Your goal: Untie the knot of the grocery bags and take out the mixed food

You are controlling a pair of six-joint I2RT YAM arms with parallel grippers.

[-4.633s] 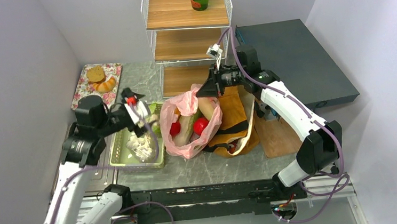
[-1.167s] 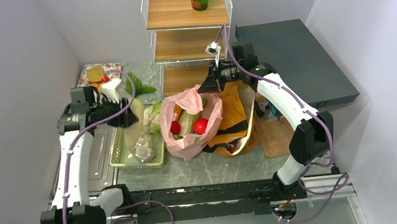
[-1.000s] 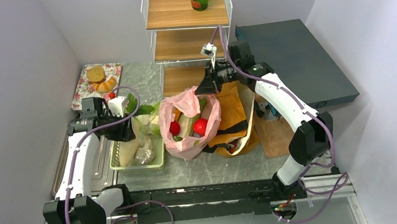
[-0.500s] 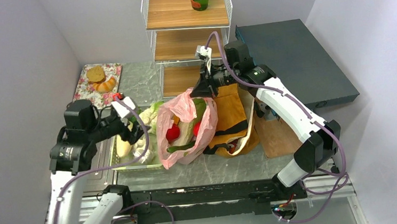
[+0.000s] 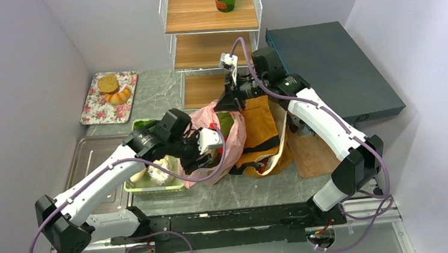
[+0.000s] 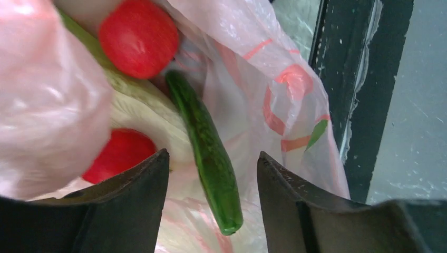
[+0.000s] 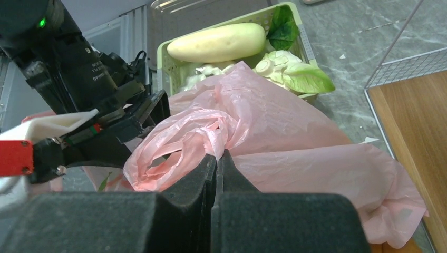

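**Q:** Where do the bags lie on the bench (image 5: 158, 92)?
**A:** The mustard tote (image 5: 263, 123) lies near the centre. The pink bag (image 5: 235, 144) touches it at 9 o'clock, and a green basket (image 5: 154, 186) sits just beyond, also toward 9.

**Q:** And each claw?
**A:** The right claw (image 7: 217, 155) is pinched tight on the pink bag's gathered rim at 12 o'clock — the left claw (image 6: 212, 158) is spread wide over the mouth.

**Q:** Contents?
**A:** Inside the pink bag — pale cabbage (image 6: 142, 116), a cucumber (image 6: 208, 153), two red fruits (image 6: 138, 37).

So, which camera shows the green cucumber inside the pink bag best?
Left wrist: the whole cucumber shows between the open left hand's fingers. In the top view that hand covers it; the right wrist view shows only the pink bag's outside.
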